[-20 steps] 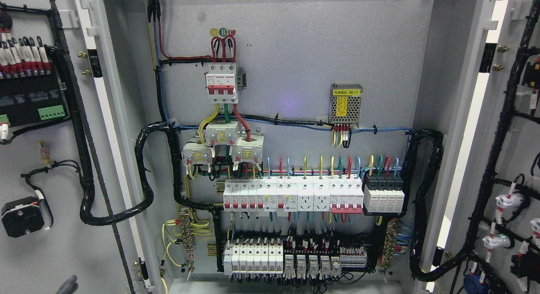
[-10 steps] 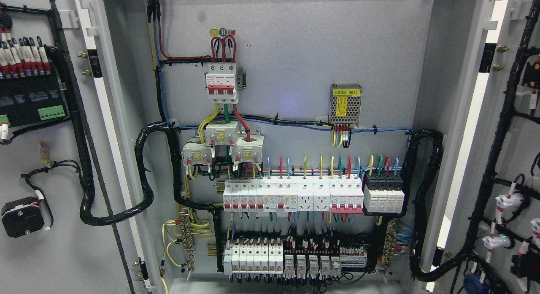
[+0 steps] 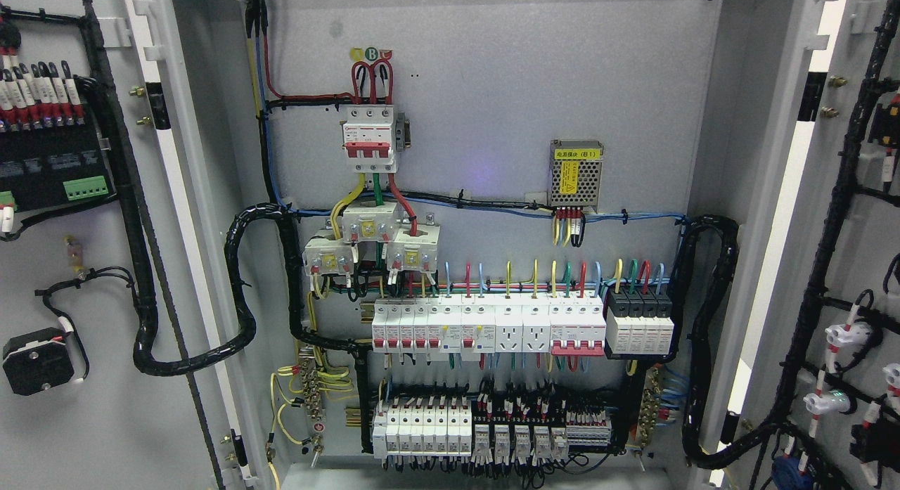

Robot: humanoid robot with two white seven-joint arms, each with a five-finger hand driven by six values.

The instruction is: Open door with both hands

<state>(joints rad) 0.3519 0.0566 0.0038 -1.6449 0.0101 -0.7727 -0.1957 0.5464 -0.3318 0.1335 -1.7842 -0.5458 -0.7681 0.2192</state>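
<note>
A: Status on doors?

B: Both swung wide. Left door (image 3: 84, 420) folded out at pic left, inner face toward cam; right door (image 3: 837, 265) same at pic right. Cabinet backplate (image 3: 492, 89) fully exposed between them.

A: Hands?

B: Neither in view. No arm at lower left, none at lower right. Open, clenched or gripping — cannot tell, nothing to go on.

A: Why doors sitting like that?

B: Prob. pushed out far enough to clear access to the gear inside. Judged from lie of things: opening step looks done, or v. near done.

A: Inside?

B: White 3-pole main breaker (image 3: 370, 138) up top, centre-left. Small mesh-cased PSU (image 3: 576, 173) w/ yellow label, right of it. Row of white breakers (image 3: 485, 325) on a rail across mid, coloured wires feeding in from above. Lower rail of relays/terminals (image 3: 492, 430) near bottom.

A: Cabling to doors?

B: Black wrapped harness (image 3: 239, 293) loops from backplate over to left door; another loom (image 3: 703, 335) does likewise on right. Slack loops there for a reason — lets doors swing w/o straining wires.

A: Door-mounted gear?

B: Left: black module w/ green terminal block (image 3: 86, 188), boxy black unit (image 3: 35, 360) lower down. Right: white-bodied lamp or switch backs (image 3: 840, 335), partly cut off at frame edge.

A: Risk?

B: Over-swing could tug the looms. Judgement only.
</note>
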